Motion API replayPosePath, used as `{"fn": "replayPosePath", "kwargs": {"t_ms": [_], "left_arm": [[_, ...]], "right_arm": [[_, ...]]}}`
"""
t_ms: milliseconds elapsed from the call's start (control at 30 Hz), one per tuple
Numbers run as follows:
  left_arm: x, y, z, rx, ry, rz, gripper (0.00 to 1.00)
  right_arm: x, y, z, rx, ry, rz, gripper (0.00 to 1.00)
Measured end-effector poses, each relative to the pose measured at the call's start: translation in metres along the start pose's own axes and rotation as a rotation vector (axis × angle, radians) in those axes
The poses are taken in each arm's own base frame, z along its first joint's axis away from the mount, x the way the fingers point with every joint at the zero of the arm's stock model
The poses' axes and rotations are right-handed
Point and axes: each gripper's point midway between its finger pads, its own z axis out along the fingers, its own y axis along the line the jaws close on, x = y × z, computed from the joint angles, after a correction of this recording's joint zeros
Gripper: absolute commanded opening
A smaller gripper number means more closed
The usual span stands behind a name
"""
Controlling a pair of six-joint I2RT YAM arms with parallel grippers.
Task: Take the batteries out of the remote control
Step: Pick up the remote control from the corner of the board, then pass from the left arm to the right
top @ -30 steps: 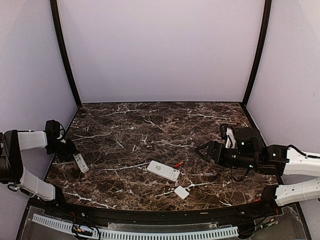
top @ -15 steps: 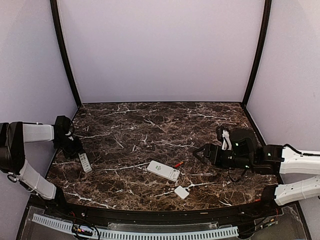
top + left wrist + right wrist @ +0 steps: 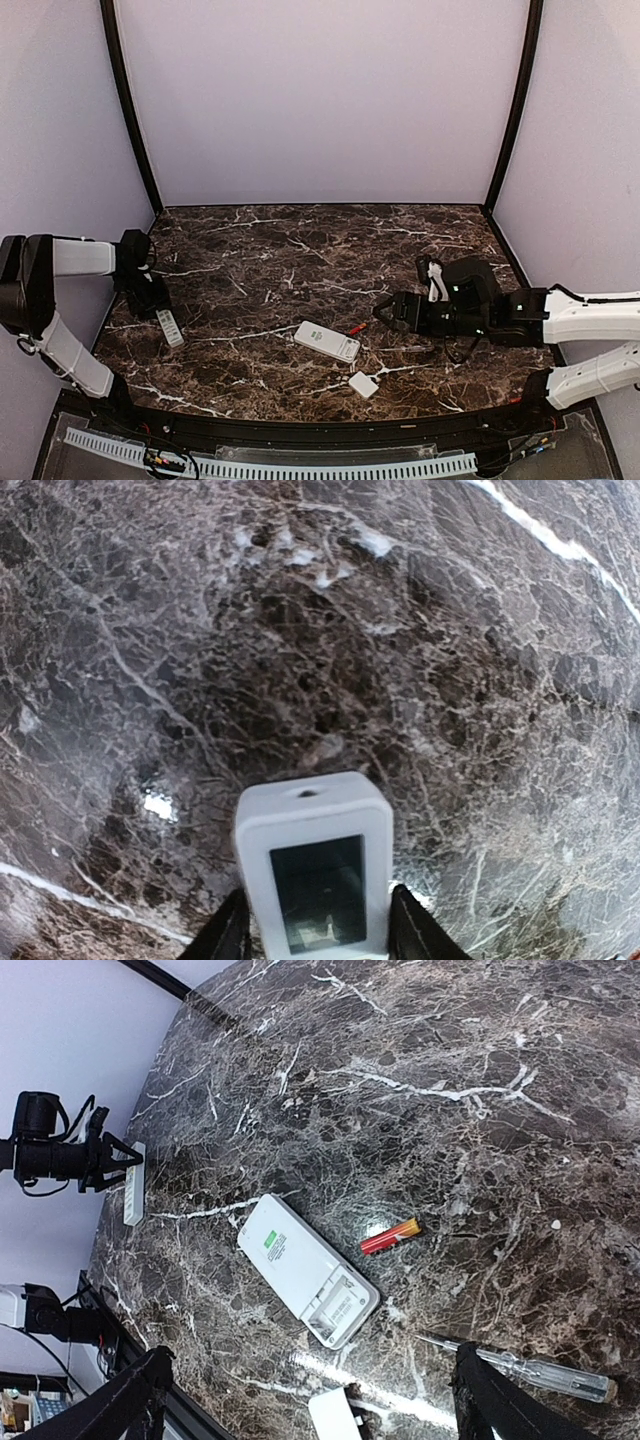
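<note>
Two white remotes on the dark marbled bench (image 3: 300, 250): a larger remote (image 3: 327, 341) near the middle, back up, compartment open at its right end, and a smaller remote (image 3: 170, 327) at the left edge. One red battery (image 3: 357, 328), one loose white cover (image 3: 364, 384), one clear-handled screwdriver (image 3: 520, 1365) (plain only from the right wrist). From the left wrist, nothing but bench and the smaller remote's end, pinched between the fingers (image 3: 228, 932) of the left tool (image 3: 152, 296). Right tool (image 3: 384, 312) spread wide. As for the battery: lies on the bench just beyond the larger remote's open end, not touching it, between that remote and the right tool, near its tips; well apart from the left tool. Compartment contents too small to tell.
</note>
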Motion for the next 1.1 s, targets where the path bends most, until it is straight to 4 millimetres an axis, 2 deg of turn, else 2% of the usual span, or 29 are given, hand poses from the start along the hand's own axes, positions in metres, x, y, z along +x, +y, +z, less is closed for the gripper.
{"fn": "replayPosePath", "kwargs": {"t_ms": [100, 267, 333, 433, 533, 667, 733, 800, 933, 1033, 1100], "left_arm": [[0.0, 0.001, 0.0, -0.009, 0.004, 0.003, 0.34], [0.001, -0.001, -0.002, 0.006, -0.002, 0.0, 0.31], [0.002, -0.005, -0.012, 0.045, -0.027, -0.004, 0.31], [-0.01, -0.022, -0.046, 0.158, -0.13, 0.004, 0.31], [-0.025, -0.052, -0.096, 0.351, -0.267, 0.033, 0.29], [-0.022, -0.09, -0.148, 0.596, -0.339, 0.095, 0.28], [-0.012, -0.111, -0.171, 0.715, -0.349, 0.149, 0.28], [0.007, -0.138, -0.199, 0.859, -0.351, 0.238, 0.28], [0.059, -0.188, -0.263, 1.163, -0.335, 0.444, 0.28], [0.093, -0.208, -0.304, 1.357, -0.31, 0.553, 0.28], [0.111, -0.218, -0.323, 1.449, -0.291, 0.602, 0.28]], "right_arm": [[0.001, 0.003, 0.006, -0.008, 0.014, -0.014, 0.94], [0.001, 0.015, 0.012, -0.034, 0.037, -0.026, 0.94], [-0.001, 0.02, 0.012, -0.052, 0.038, -0.034, 0.95], [-0.003, 0.029, 0.011, -0.091, 0.042, -0.052, 0.97], [-0.006, 0.042, 0.006, -0.147, 0.038, -0.074, 0.97], [-0.014, 0.068, -0.002, -0.238, 0.038, -0.102, 0.98], [-0.02, 0.086, -0.008, -0.299, 0.038, -0.118, 0.98], [-0.027, 0.104, -0.016, -0.358, 0.038, -0.132, 0.98], [-0.046, 0.144, -0.032, -0.476, 0.024, -0.154, 0.98], [-0.056, 0.173, -0.042, -0.559, 0.015, -0.172, 0.98], [-0.059, 0.189, -0.047, -0.601, 0.015, -0.187, 0.98]]}}
